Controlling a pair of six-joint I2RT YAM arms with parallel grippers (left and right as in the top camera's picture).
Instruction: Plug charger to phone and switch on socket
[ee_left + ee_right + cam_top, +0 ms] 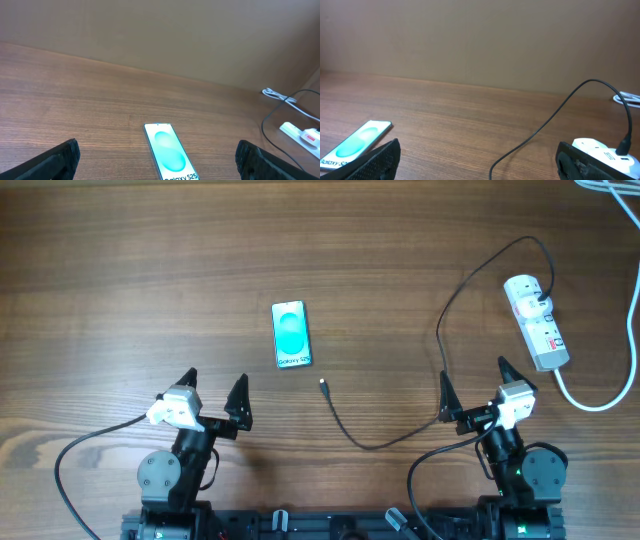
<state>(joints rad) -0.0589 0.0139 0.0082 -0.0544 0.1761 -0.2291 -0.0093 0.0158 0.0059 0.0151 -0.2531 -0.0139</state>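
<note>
Lying flat on the wooden table (120, 270), the phone (291, 334) sits screen up, its teal display lit and its black lettering at the end nearer the robot. Just beyond that near end, a little to the right and not touching it, rests the connector (323, 384) of the charger (439, 335). From there the thin black cable dips toward the robot and passes close by the right gripper (473, 375). It then climbs in a wide arc across the table and comes down into the far end of the socket (536, 323). The socket is a white strip lying at a slant near the right edge, well apart from the phone, with small red marks on its top. A thick white cord (590, 405) leaves its near end and loops away to the right. The left gripper (215, 380) hovers on the robot's side of the phone, fingers spread wide and holding nothing; its wrist view shows the phone lying between the two dark fingertips, out ahead of them. The right gripper is likewise spread wide and empty, between phone and socket, with the cable rising just beside its inner finger. Its wrist view has the phone at the lower left and the socket at the lower right.
</note>
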